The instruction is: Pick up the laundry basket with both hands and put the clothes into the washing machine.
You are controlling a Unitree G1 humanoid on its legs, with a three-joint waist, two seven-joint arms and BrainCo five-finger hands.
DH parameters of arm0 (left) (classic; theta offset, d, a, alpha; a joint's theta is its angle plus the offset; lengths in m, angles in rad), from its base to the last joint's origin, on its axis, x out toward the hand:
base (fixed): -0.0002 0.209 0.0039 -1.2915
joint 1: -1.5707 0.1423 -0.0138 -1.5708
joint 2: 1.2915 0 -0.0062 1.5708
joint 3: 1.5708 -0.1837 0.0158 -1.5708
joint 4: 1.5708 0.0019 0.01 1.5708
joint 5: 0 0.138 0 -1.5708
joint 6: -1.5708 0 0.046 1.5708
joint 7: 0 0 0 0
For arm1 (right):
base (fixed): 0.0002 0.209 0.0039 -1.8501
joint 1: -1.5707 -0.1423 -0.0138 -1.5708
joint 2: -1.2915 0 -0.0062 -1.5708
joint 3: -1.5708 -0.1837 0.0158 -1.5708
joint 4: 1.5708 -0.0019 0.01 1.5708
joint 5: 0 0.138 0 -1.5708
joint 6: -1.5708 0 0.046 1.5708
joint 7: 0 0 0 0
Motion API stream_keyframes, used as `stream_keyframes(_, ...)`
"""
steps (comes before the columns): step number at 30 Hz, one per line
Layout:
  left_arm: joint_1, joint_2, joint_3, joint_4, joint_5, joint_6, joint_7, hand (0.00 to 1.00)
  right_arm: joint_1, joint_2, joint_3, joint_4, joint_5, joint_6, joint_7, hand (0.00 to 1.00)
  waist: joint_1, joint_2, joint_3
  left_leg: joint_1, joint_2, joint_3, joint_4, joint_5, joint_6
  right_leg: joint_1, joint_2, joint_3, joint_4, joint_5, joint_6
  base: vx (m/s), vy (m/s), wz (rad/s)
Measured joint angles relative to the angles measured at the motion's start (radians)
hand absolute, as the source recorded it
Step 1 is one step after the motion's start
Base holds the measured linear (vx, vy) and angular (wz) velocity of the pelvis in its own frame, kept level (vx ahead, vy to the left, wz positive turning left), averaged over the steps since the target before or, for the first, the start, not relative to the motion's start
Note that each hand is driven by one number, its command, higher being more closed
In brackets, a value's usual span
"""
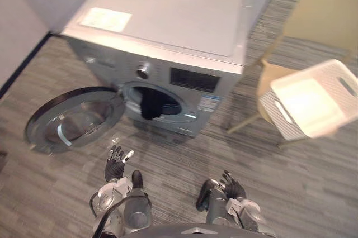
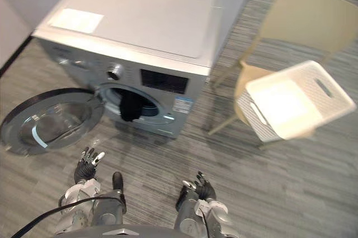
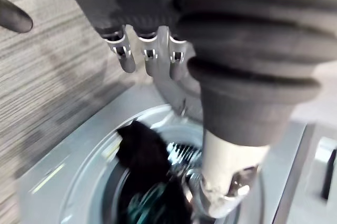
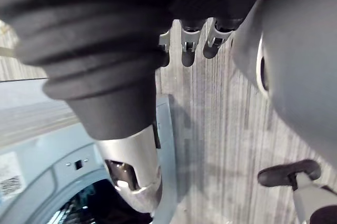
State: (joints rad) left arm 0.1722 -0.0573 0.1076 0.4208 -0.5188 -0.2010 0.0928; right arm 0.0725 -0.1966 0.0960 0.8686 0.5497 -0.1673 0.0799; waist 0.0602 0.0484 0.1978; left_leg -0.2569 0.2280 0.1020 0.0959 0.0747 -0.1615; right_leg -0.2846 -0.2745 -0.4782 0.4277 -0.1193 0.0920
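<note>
A silver washing machine [image 1: 168,31] stands ahead with its round door [image 1: 72,118] swung open to the left. A dark garment [image 1: 150,104] hangs over the lip of the drum opening, and the left wrist view shows the garment [image 3: 142,155] up close. The white laundry basket [image 1: 335,70] rests tilted on a beige chair [image 1: 324,20] to the right, and I see no clothes inside it. My left hand [image 1: 117,162] hovers low in front of the open door, fingers straight, holding nothing. My right hand [image 1: 232,185] hangs low to the right, fingers relaxed and empty.
The open door juts out over the grey striped floor [image 1: 179,165] to the left of the drum. The chair's legs [image 1: 246,123] stand close to the machine's right corner. A light wall [image 1: 22,3] with a dark skirting runs along the far left.
</note>
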Motion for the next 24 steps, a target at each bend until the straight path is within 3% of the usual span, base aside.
stream_keyframes(2, 0.022, 0.009, 0.008, 0.005, -0.025, -0.006, 0.020, 0.00, 0.004, 0.015, -0.017, 0.024, -0.009, 0.004, -0.002, 0.00, 0.003, -0.007, -0.022, 0.019, 0.000, 0.016, -0.009, -0.039, 0.026, 0.041, -0.021, -0.032, -0.048, 0.022, -0.013, 0.04, -0.010, 0.42)
stream_keyframes(3, 0.030, 0.011, 0.009, 0.007, -0.036, -0.007, 0.019, 0.00, 0.005, 0.025, -0.036, 0.051, -0.008, 0.000, -0.002, 0.00, 0.005, -0.022, -0.030, 0.002, -0.014, 0.018, 0.096, -0.062, 0.062, 0.047, -0.045, -0.026, -0.062, 0.035, -0.008, 0.06, 0.030, 0.18)
stream_keyframes(4, 0.039, 0.009, 0.007, 0.008, -0.048, -0.007, 0.017, 0.00, 0.005, 0.023, -0.054, 0.073, -0.008, 0.001, -0.003, 0.00, 0.003, -0.020, -0.040, -0.010, -0.012, 0.008, 0.241, -0.077, 0.071, 0.058, -0.061, -0.022, -0.071, 0.046, -0.002, 0.05, 0.068, 0.11)
stream_keyframes(5, 0.058, 0.001, 0.007, 0.014, -0.051, -0.008, 0.008, 0.00, 0.013, 0.015, -0.076, 0.098, -0.008, 0.008, -0.005, 0.00, -0.008, -0.014, -0.050, -0.001, 0.007, -0.020, 0.377, -0.131, 0.049, 0.083, -0.070, -0.022, -0.086, 0.062, 0.014, 0.00, 0.174, 0.04)
stream_keyframes(6, 0.068, -0.007, 0.005, 0.024, -0.069, -0.008, 0.000, 0.00, 0.038, 0.007, -0.097, 0.098, -0.008, 0.004, -0.009, 0.00, -0.012, 0.012, -0.075, 0.020, 0.023, -0.051, 0.409, -0.170, 0.011, 0.099, -0.070, -0.020, -0.109, 0.085, 0.031, -0.01, 0.165, -0.03)
stream_keyframes(7, 0.068, -0.007, 0.004, 0.025, -0.069, -0.009, -0.002, 0.00, 0.039, 0.006, -0.107, 0.100, -0.009, 0.004, -0.014, 0.00, -0.016, 0.022, -0.081, 0.032, 0.019, -0.056, 0.403, -0.193, -0.010, 0.106, -0.066, -0.016, -0.124, 0.102, 0.036, -0.05, 0.300, -0.11)
stream_keyframes(8, 0.068, 0.002, 0.000, 0.026, -0.069, -0.010, -0.009, 0.00, 0.039, 0.013, -0.124, 0.107, -0.013, 0.011, -0.025, 0.00, -0.031, 0.034, -0.103, 0.046, 0.003, -0.043, 0.370, -0.225, 0.016, 0.121, -0.049, -0.002, -0.178, 0.140, 0.050, -0.05, 0.217, -0.10)
stream_keyframes(11, 0.062, 0.066, -0.024, 0.029, -0.068, -0.019, -0.014, 0.00, 0.028, 0.050, -0.150, 0.127, -0.059, 0.016, -0.028, 0.00, -0.044, -0.002, -0.120, 0.063, -0.022, -0.031, 0.279, -0.285, -0.007, 0.111, -0.041, 0.012, -0.281, 0.215, 0.032, -0.13, 0.261, -0.15)
stream_keyframes(12, 0.055, 0.097, -0.034, 0.048, -0.066, -0.016, -0.014, 0.00, 0.017, 0.067, -0.160, 0.138, -0.085, 0.021, -0.039, 0.00, -0.035, -0.027, -0.110, 0.048, -0.030, -0.015, 0.310, -0.291, -0.004, 0.105, -0.038, 0.034, -0.315, 0.245, 0.010, -0.28, 0.198, -0.39)
stream_keyframes(13, 0.049, 0.110, -0.035, 0.080, -0.063, -0.013, -0.014, 0.00, 0.016, 0.069, -0.160, 0.142, -0.098, 0.024, -0.043, 0.00, -0.041, -0.029, -0.111, 0.010, -0.026, -0.013, 0.364, -0.318, 0.008, 0.099, -0.024, 0.059, -0.350, 0.254, 0.002, -0.29, 0.167, -0.38)
stream_keyframes(15, 0.042, 0.119, -0.031, 0.106, -0.042, -0.007, -0.013, 0.00, 0.014, 0.069, -0.159, 0.151, -0.117, 0.033, -0.049, 0.00, -0.044, -0.032, -0.113, -0.031, -0.026, -0.001, 0.403, -0.339, 0.017, 0.073, -0.014, 0.103, -0.367, 0.246, -0.009, -0.28, 0.121, -0.27)
stream_keyframes(16, 0.043, 0.121, -0.023, 0.114, -0.025, 0.003, -0.013, 0.00, 0.004, 0.068, -0.158, 0.160, -0.125, 0.045, -0.054, 0.00, -0.043, -0.029, -0.111, -0.042, -0.025, 0.012, 0.401, -0.341, 0.037, 0.054, -0.003, 0.119, -0.371, 0.166, -0.063, -0.23, 0.108, -0.41)
stream_keyframes(17, 0.048, 0.117, -0.019, 0.117, -0.020, 0.005, -0.013, 0.00, -0.003, 0.054, -0.158, 0.168, -0.127, 0.047, -0.058, 0.00, -0.039, -0.004, -0.107, -0.038, -0.012, 0.019, 0.375, -0.333, 0.053, 0.042, 0.009, 0.129, -0.354, 0.134, -0.066, -0.17, 0.065, -0.51)
stream_keyframes(19, 0.057, 0.118, 0.012, 0.133, -0.001, 0.005, -0.012, 0.00, -0.018, 0.051, -0.154, 0.168, -0.129, 0.051, -0.062, 0.00, -0.041, -0.009, -0.106, -0.006, -0.004, 0.056, 0.316, -0.283, 0.084, -0.008, 0.027, 0.186, -0.066, 0.102, -0.046, -0.10, 0.015, -0.23)
stream_keyframes(20, 0.058, 0.137, 0.031, 0.145, 0.005, 0.007, -0.011, 0.00, -0.009, 0.059, -0.154, 0.174, -0.141, 0.064, -0.062, 0.00, -0.038, -0.021, -0.108, 0.023, -0.013, 0.060, 0.295, -0.274, 0.084, 0.027, 0.049, 0.197, 0.069, 0.014, -0.048, -0.06, -0.033, 0.05)
stream_keyframes(21, 0.069, 0.136, 0.051, 0.143, 0.012, 0.007, -0.011, 0.00, -0.001, 0.066, -0.151, 0.180, -0.163, 0.066, -0.062, 0.00, -0.031, -0.030, -0.112, 0.039, -0.017, 0.060, 0.287, -0.270, 0.079, 0.059, 0.068, 0.201, 0.093, -0.040, -0.029, -0.06, -0.062, 0.08)
stream_keyframes(23, 0.075, 0.140, 0.069, 0.144, 0.019, 0.010, -0.009, 0.00, 0.002, 0.071, -0.148, 0.183, -0.169, 0.066, -0.059, 0.00, -0.030, -0.049, -0.131, 0.048, -0.046, 0.042, 0.247, -0.247, 0.077, 0.087, 0.081, 0.222, 0.018, -0.027, 0.015, -0.05, -0.045, 0.14)
stream_keyframes(24, 0.078, 0.130, 0.069, 0.138, 0.033, 0.015, -0.008, 0.00, 0.002, 0.070, -0.147, 0.211, -0.198, 0.068, -0.059, 0.00, -0.014, -0.045, -0.165, 0.047, -0.056, 0.029, 0.172, -0.214, 0.080, 0.135, 0.109, 0.221, -0.146, 0.010, 0.039, -0.02, -0.024, 0.04)
